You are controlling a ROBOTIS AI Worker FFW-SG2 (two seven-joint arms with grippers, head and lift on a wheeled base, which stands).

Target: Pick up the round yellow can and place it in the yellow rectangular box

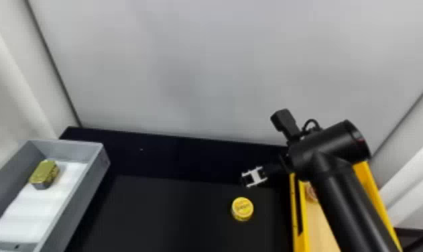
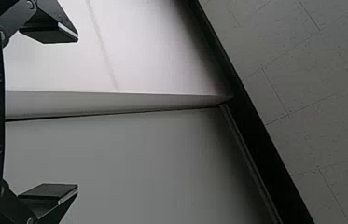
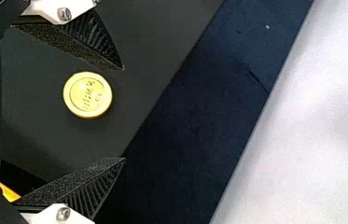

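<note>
Round yellow can [image 1: 242,208] upright on black tabletop [image 1: 153,214], left of yellow rectangular box [image 1: 366,176]. Right gripper [image 1: 250,179] released, empty, above tabletop; head view shows can near it, slightly toward robot. In right wrist view, can appears between spread fingers, untouched, closer to one finger than other. Left gripper [image 2: 77,113] also released, nothing between fingers. Gray open box [image 1: 104,159] at far left holds gold-topped block [image 1: 44,174] on white lining [image 1: 33,214].
</note>
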